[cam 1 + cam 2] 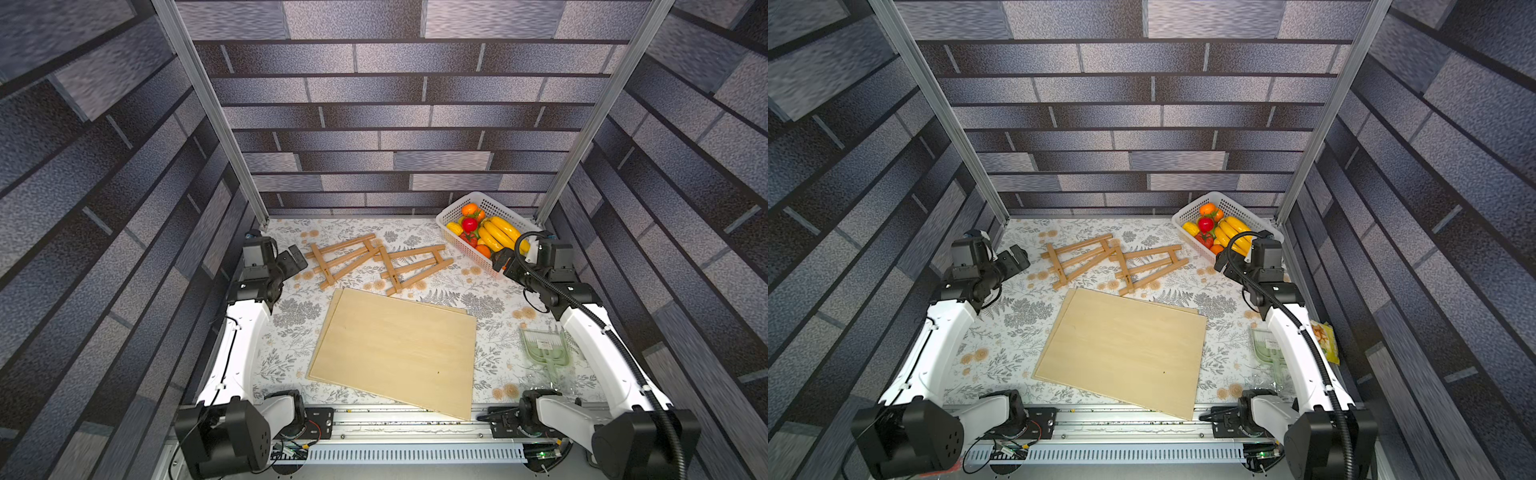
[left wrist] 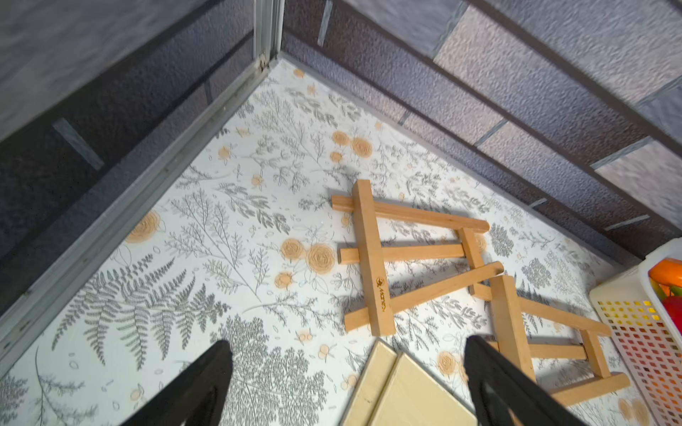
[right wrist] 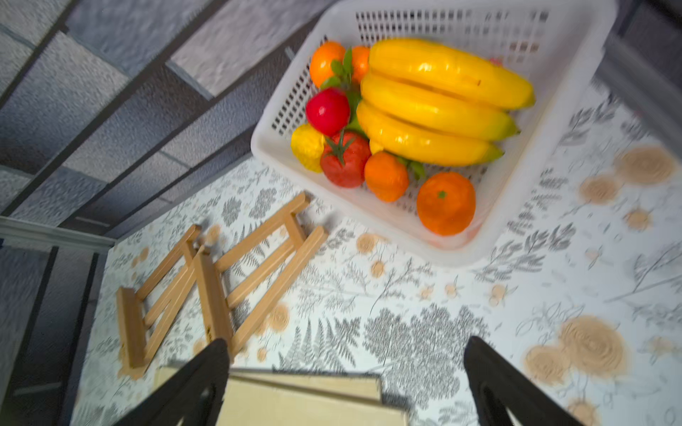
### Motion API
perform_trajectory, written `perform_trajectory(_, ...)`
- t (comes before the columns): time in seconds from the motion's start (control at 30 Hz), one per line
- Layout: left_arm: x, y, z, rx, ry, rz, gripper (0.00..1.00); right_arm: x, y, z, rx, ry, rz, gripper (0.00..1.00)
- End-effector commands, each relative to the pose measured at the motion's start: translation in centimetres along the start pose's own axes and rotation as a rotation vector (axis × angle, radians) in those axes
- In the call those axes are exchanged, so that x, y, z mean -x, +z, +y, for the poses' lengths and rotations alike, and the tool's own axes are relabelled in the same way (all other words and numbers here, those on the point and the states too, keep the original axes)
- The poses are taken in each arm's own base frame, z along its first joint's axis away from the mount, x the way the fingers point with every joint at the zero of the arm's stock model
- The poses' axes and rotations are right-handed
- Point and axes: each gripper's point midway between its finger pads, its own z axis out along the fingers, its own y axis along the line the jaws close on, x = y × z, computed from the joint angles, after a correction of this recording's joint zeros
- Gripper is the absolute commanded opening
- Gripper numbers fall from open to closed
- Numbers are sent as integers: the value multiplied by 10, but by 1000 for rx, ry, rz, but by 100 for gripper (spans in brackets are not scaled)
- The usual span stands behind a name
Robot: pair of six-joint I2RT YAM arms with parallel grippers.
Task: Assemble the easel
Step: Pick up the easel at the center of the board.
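Two wooden easel frames lie flat at the back middle of the table, their ends overlapping: a left one [image 1: 345, 259] [image 1: 1081, 262] [image 2: 372, 258] and a right one [image 1: 415, 270] [image 1: 1150, 268] [image 2: 509, 332]. Two stacked plywood boards [image 1: 395, 349] [image 1: 1125, 349] [image 2: 398, 394] [image 3: 302, 398] lie in front of them. My left gripper [image 1: 297, 257] [image 2: 347, 343] hovers open just left of the left frame. Above the table, in front of the basket and to the right of the right frame [image 3: 214, 302], my right gripper [image 1: 500, 259] [image 3: 347, 343] is open. Neither gripper holds anything.
A white basket [image 1: 446, 212] [image 3: 575, 85] of plastic fruit stands at the back right corner. A green packaged tool [image 1: 544, 349] lies near the right arm, and a yellow packet [image 1: 1325, 340] sits by the right wall. Brick-pattern walls close three sides.
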Motion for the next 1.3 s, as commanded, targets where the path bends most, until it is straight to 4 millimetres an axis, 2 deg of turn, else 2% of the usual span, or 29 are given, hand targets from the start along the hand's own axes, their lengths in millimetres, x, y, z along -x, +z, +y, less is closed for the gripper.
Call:
perform_trajectory(0.0,-56,5,7,82,-48,313,100,-26,-10,42,96,66,202,100)
perform_trajectory(0.17,-77,32,-13,130,56,534,100,-39,-2,75,88,30,352,100)
perform_trajectory(0.27,-87,51,-23,177,135,638,100,-45,5,102,128,-3,426,100)
perform_trajectory(0.4,-84,72,-32,206,170,661,100,-46,13,129,153,-57,467,100)
perform_trajectory(0.57,-84,100,-36,272,208,744,88,-48,30,148,192,-69,495,100)
perform_trajectory(0.7,-84,122,-36,298,206,768,85,-45,35,157,212,-72,505,100)
perform_trajectory(0.8,-92,136,-34,320,200,808,80,-44,39,160,216,-78,505,100)
perform_trajectory(0.87,-98,144,-35,322,198,823,77,-44,42,160,217,-83,512,100)
perform_trajectory(0.93,-103,152,-35,321,185,836,67,-47,44,161,223,-81,526,100)
perform_trajectory(1.1,-109,164,-33,333,170,857,62,-55,51,159,225,-75,564,100)
perform_trajectory(1.27,-115,169,-26,344,159,874,50,-58,56,158,226,-79,576,100)
